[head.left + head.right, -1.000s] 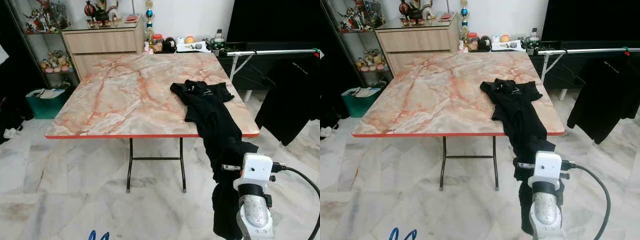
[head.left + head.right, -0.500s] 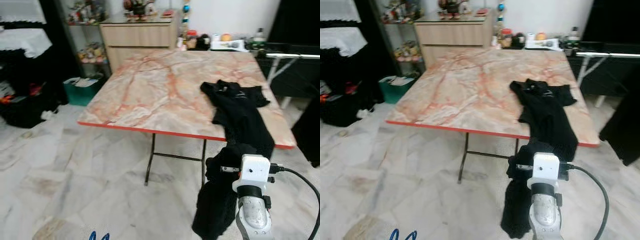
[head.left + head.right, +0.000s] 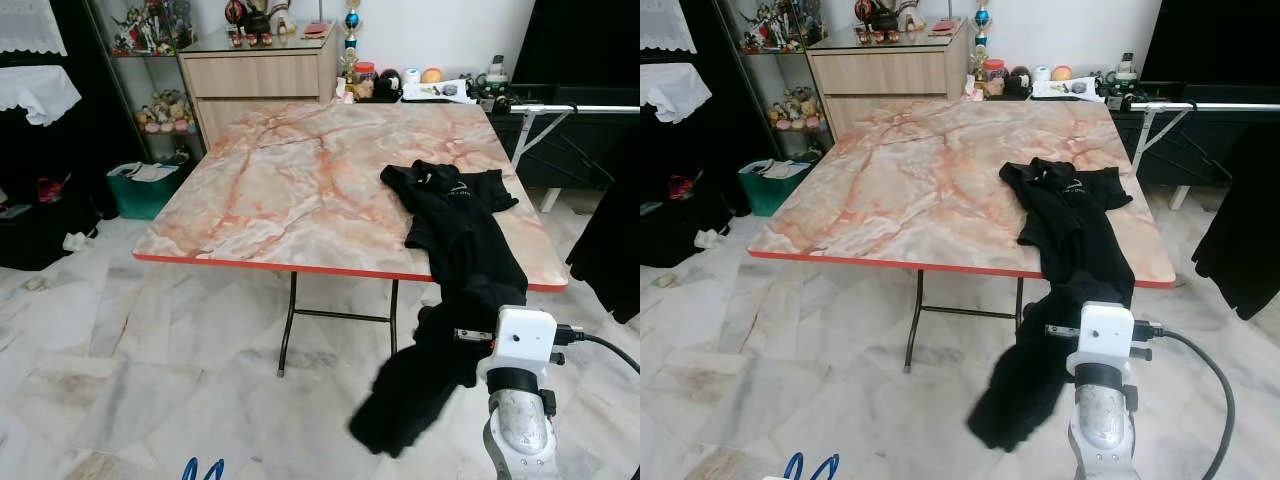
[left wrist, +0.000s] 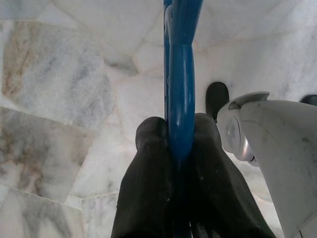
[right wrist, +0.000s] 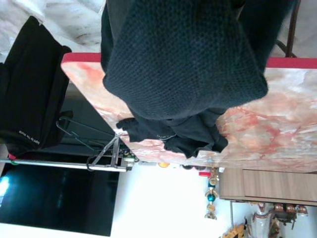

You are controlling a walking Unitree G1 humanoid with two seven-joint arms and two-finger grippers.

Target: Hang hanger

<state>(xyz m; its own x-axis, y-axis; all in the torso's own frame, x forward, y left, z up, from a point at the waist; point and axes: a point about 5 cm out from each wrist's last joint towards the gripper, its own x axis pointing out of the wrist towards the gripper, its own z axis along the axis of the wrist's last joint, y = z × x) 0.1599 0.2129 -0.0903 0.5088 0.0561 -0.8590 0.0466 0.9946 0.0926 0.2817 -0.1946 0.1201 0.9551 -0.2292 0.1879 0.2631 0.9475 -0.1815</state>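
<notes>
Since a moment ago the camera has swung back toward the square orange marble-pattern table [image 3: 300, 190], and the soft black knitted garment [image 3: 455, 250] hangs off its front edge with its lower end swung left, at lower right, where the right gripper [image 3: 1092, 335] seems to drag it; I cannot tell its fingers. The left gripper [image 4: 181, 148], at the bottom edge, pinches the smooth blue plastic hanger [image 4: 181, 74] tightly, so hanging on the thin metal rail [image 3: 575, 108] at upper right is not started.
</notes>
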